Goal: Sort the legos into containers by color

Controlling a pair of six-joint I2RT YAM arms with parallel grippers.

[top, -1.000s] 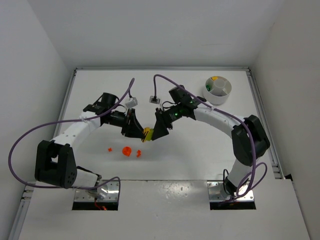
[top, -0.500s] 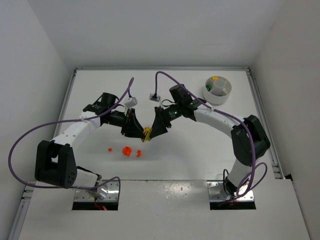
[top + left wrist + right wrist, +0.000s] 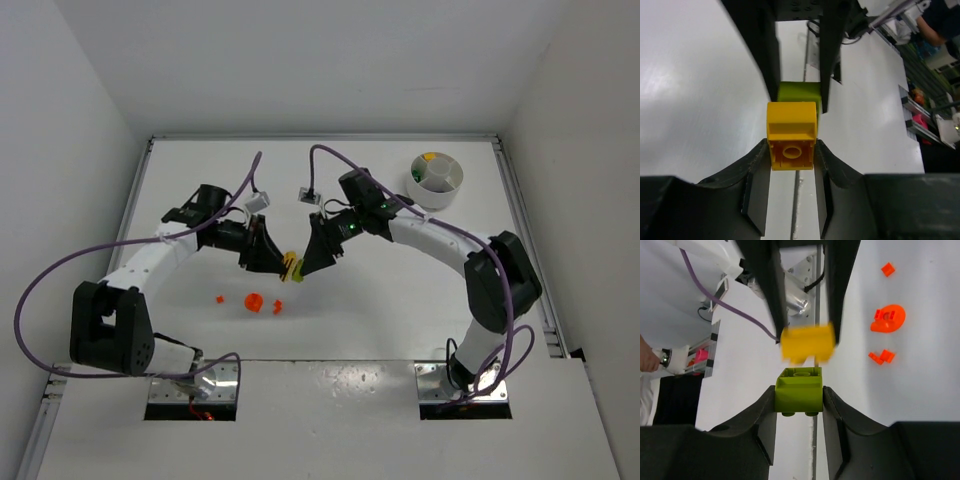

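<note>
Meeting over the middle of the white desk (image 3: 400, 320), the left arm (image 3: 150, 265) and the right arm (image 3: 440, 240) point their jaws straight at each other. The left jaws are clenched on a small yellow plastic brick (image 3: 791, 135), pinched by its sides between two dark fingers (image 3: 756, 180), with its hollow underside and round inner tube turned toward the left wrist camera. The right jaws are grasping a small lime-green plastic brick (image 3: 799, 389) in the same way, with little round bumps showing along its near edge. The two bricks sit end to end, the green one just beyond the yellow one, which is blurred in the right wrist view, so I cannot tell whether they touch. Three orange-red plastic pieces lie loose on the desk, nearer the bases than the jaws: a round one (image 3: 254, 301), a tiny bit (image 3: 219, 298) to its left and a small cluster (image 3: 277, 306) to its right. A low round white divided dish (image 3: 432, 197) stands toward the far right corner, well apart from both jaws, with yellow and green bits (image 3: 427, 158) lying in its far sections.
</note>
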